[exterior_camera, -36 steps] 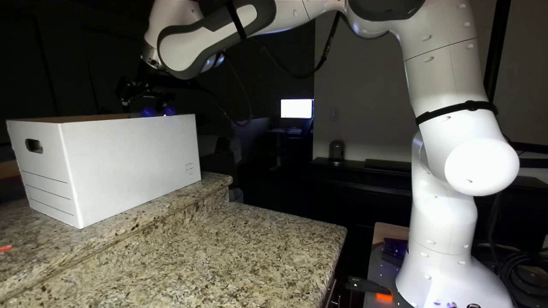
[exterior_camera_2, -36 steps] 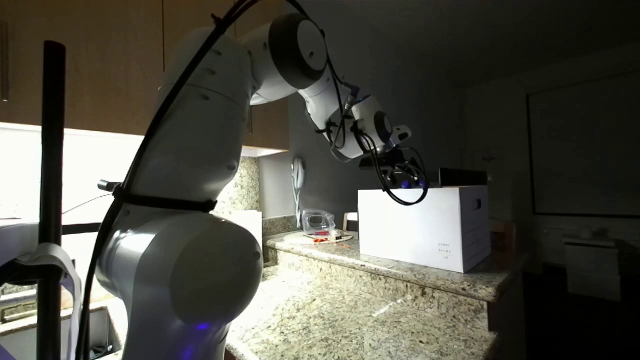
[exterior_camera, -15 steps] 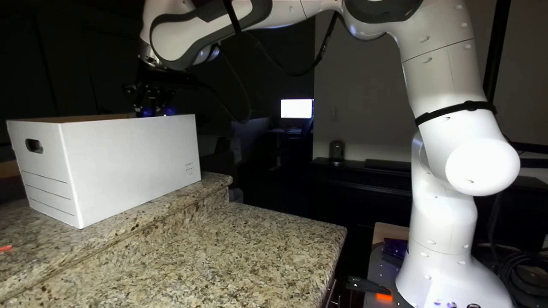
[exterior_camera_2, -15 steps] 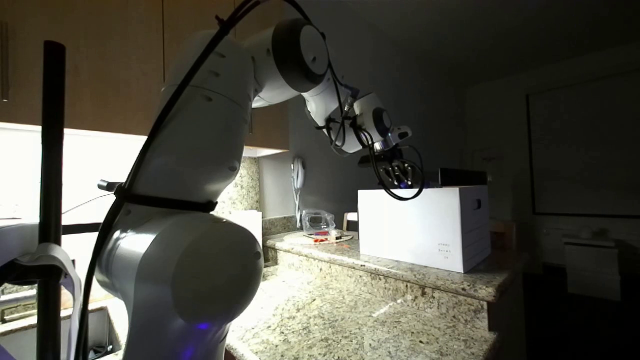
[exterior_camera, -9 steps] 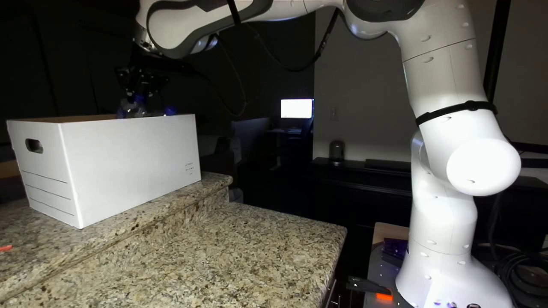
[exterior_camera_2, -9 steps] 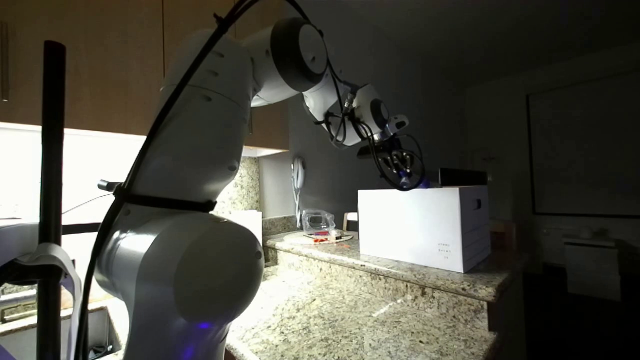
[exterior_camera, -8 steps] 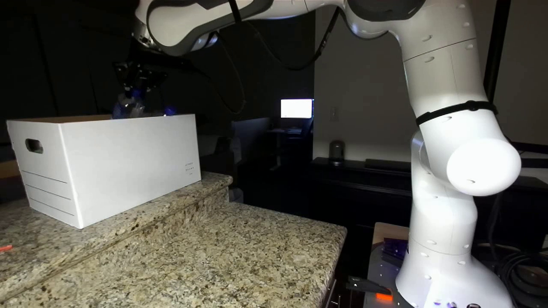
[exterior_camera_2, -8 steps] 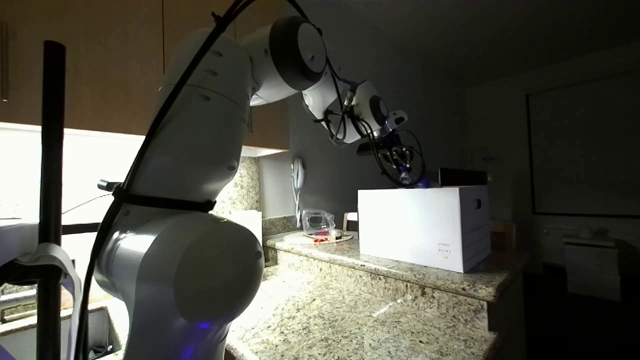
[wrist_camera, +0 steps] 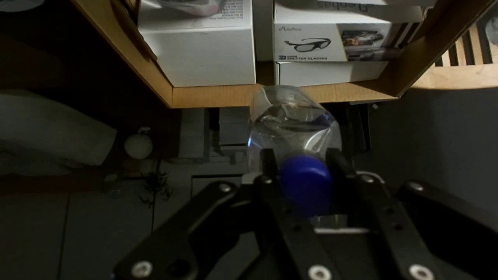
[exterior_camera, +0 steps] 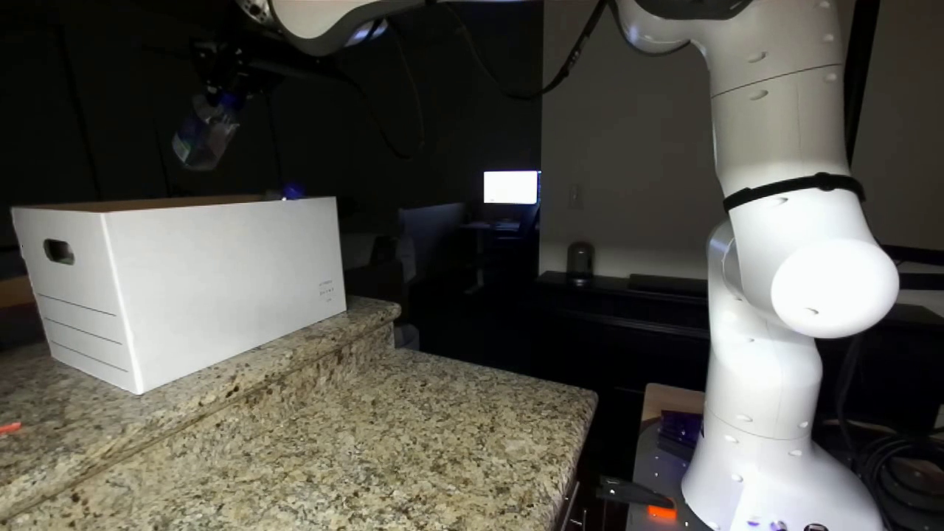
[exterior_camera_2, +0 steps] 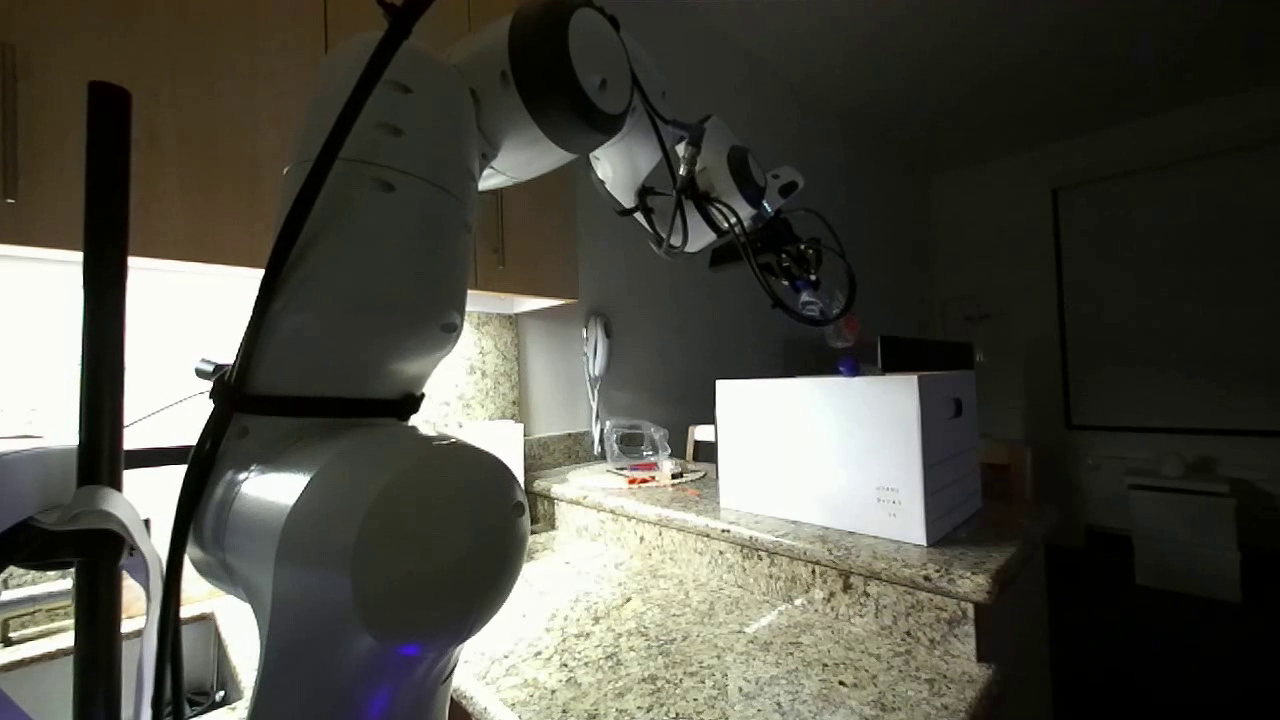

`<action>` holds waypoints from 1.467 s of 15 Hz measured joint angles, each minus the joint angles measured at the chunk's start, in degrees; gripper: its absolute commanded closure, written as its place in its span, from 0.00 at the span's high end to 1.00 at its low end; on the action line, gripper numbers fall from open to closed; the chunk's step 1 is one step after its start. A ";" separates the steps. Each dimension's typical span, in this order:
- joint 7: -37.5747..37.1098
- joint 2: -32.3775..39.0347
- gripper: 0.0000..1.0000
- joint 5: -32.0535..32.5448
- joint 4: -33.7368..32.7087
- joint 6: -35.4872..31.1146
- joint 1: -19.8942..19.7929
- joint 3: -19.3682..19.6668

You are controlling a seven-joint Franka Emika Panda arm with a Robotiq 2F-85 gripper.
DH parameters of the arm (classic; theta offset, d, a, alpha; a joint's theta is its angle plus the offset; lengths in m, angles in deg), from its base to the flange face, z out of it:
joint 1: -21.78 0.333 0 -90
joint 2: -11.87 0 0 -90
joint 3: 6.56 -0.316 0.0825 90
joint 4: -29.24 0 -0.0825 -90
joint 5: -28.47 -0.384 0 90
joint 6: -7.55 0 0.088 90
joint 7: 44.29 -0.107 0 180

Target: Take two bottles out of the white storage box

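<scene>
Evidently, in an exterior view, the first removal is midway: left, over the white cardboard box (exterior_camera: 221, 295), a clear plastic bottle (exterior_camera: 203, 139) hangs tilted, its blue cap (wrist_camera: 305, 181) clamped by the black gripper (wrist_camera: 302, 161). Rightward, a second blue-capped bottle (exterior_camera: 293, 192) peeks over the rim (exterior_camera: 221, 209). Next comes, presumably, clearing that edge; farther right, room over the granite counter (exterior_camera: 428, 435) seems ample.
</scene>
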State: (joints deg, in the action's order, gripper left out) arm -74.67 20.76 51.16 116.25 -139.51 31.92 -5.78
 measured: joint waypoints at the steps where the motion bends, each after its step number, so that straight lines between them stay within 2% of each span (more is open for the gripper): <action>1: 0.01 -0.57 0.16 -0.04 0.00 1.22 0.00 -0.15; 3: 0.34 -2.03 0.15 -0.05 0.01 5.76 0.03 -0.76; 9: 3.32 -9.66 0.15 -1.14 -0.08 25.11 0.41 -3.89; 10: 3.75 -11.04 0.35 -1.18 -0.10 27.07 0.38 -4.39; 15: 4.16 -13.61 0.35 -1.11 0.19 28.86 0.26 -5.11; 16: 4.16 -13.54 0.15 -1.10 0.30 28.86 0.21 -5.12; 18: 4.16 -13.38 0.16 -1.10 0.29 28.85 -0.04 -5.32; 19: 4.17 -13.20 0.16 -2.04 0.07 29.55 -0.26 -5.55; 22: 8.76 -11.77 0.16 -11.35 -2.68 37.29 -0.50 -5.53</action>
State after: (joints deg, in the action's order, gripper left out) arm -65.91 8.99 39.80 113.57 -102.22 31.43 -11.31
